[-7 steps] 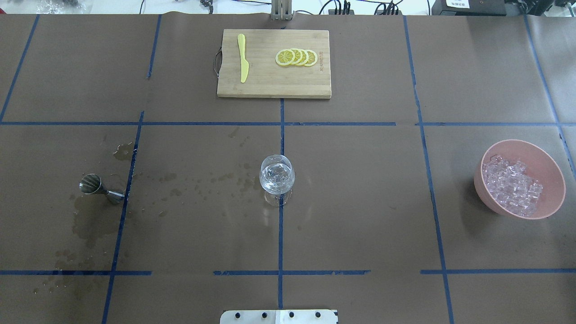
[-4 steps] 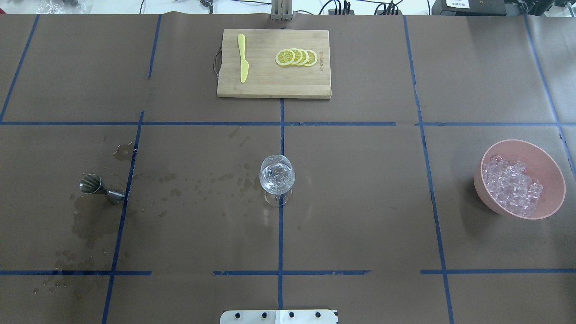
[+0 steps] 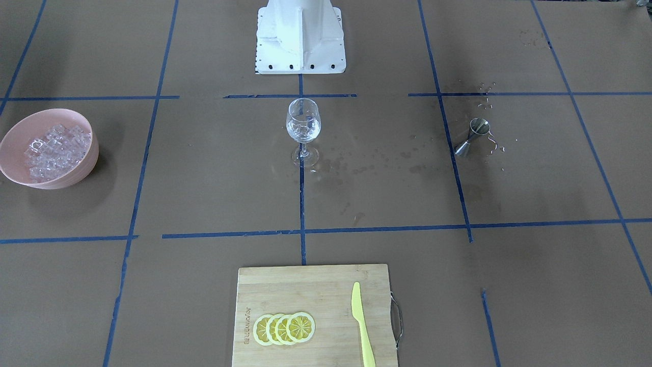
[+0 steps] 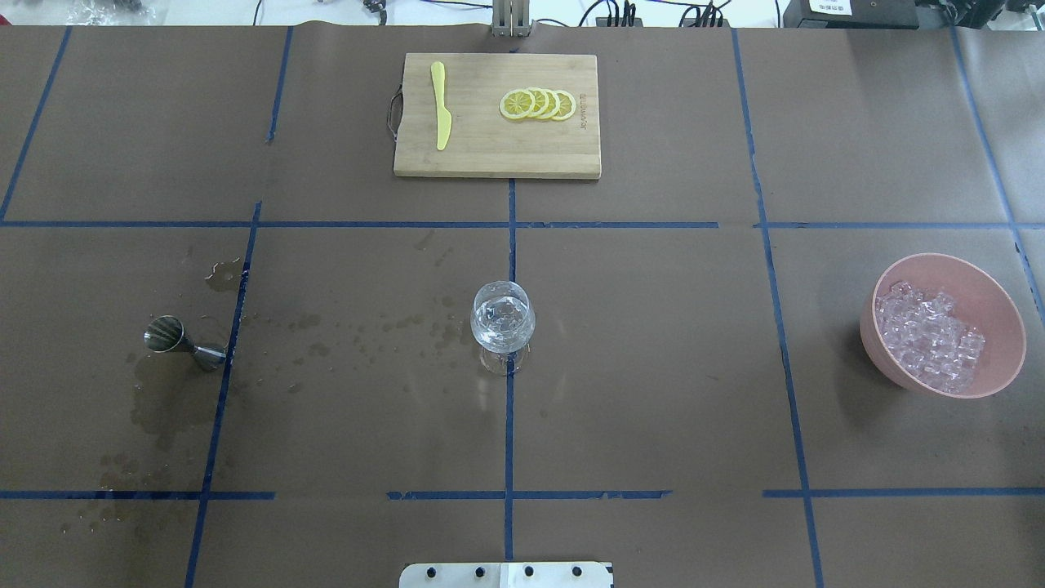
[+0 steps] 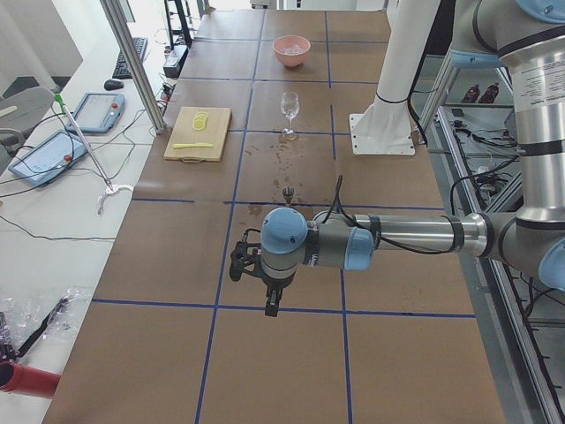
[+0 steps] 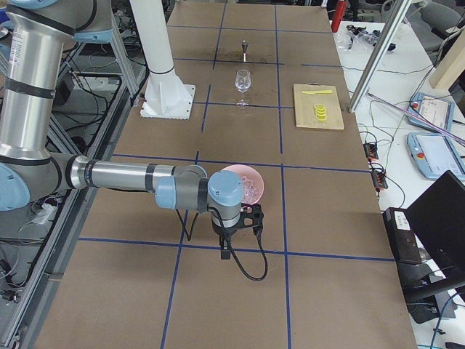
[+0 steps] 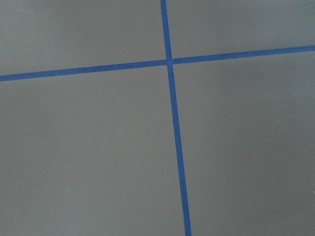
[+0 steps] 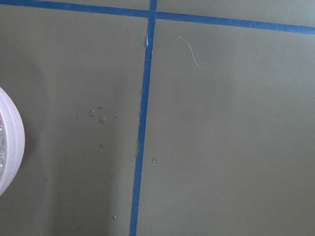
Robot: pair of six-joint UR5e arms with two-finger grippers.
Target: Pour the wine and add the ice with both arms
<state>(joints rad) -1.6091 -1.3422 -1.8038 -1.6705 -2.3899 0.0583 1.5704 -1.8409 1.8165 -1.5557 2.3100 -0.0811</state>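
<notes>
Hovering at opposite table ends: left gripper, right gripper; jaw state cannot be told.
Ice is sitting in the pink bowl; wine glass is holding clear liquid, so pouring looks done, right-arm reach for ice coming next. Taped brown paper is showing wet spots by the jigger.

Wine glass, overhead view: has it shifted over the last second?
No. The wine glass stands in the same spot, its base still on the centre blue tape line.
</notes>
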